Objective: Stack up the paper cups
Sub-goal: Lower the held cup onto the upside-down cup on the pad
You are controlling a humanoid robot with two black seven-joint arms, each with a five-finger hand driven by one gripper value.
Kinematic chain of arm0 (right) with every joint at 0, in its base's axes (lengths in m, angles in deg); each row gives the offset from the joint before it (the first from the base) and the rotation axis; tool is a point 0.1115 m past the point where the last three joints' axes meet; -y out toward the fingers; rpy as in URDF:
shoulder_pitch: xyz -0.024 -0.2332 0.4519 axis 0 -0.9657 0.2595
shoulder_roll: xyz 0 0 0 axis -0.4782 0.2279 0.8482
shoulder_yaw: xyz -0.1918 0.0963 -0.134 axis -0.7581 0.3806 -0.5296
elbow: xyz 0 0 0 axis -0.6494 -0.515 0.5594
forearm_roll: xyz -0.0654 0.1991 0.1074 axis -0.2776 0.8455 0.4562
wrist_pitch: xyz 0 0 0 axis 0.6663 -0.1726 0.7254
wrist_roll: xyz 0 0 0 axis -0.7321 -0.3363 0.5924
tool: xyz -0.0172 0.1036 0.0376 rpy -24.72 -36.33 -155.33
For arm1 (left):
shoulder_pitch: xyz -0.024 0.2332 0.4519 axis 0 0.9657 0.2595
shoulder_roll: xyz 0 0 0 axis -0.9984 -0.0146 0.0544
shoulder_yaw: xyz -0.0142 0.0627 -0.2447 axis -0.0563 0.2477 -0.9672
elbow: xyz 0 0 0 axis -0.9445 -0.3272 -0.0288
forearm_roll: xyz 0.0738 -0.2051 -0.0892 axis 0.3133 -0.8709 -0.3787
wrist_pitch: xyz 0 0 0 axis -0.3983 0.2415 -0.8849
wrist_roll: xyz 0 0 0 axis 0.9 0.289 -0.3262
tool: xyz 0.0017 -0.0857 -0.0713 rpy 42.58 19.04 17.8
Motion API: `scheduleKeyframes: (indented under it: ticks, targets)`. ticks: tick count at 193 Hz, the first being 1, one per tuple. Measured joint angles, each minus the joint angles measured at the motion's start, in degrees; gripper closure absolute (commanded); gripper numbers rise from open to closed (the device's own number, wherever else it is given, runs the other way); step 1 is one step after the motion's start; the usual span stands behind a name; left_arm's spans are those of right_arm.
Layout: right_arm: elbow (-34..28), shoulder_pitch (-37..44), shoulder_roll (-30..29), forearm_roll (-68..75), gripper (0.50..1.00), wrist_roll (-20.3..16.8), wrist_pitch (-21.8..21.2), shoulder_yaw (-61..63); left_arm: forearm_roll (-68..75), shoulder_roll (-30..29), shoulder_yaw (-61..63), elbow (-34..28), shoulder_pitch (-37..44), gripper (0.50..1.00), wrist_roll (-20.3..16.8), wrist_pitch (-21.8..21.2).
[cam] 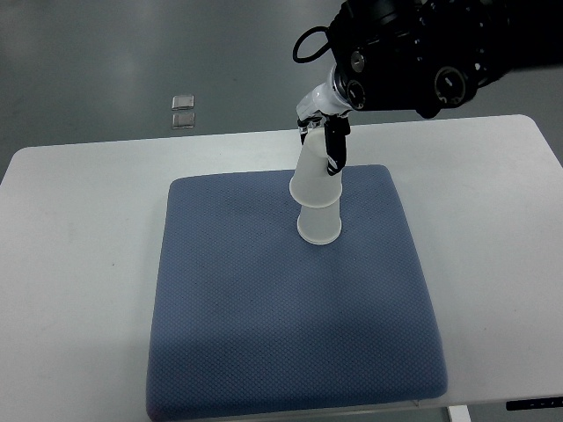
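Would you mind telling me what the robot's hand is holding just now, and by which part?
The right hand grips the upper paper cup by its narrow top end, the cup sitting inverted over a lower paper cup on the blue mat.

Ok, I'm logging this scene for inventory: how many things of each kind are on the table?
Paper cups: 2, upper cup in the right hand, lower cup upside down on the mat
Blue mat: 1
Total: 3

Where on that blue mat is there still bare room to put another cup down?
The blue mat is bare left of the cup stack, and across its whole near half. Only the far middle is crowded, where the right hand holds the upper cup.
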Motion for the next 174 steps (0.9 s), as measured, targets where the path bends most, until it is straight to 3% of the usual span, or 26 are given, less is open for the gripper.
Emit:
scheduleKeyframes:
  ticks: [174]
  targets:
    - [0.84,-2.5,0.0,-0.03,0.74,-0.09,1.12,-1.14,-0.01,0.0,0.0,-0.16,0.0,0.5,-0.02,0.0]
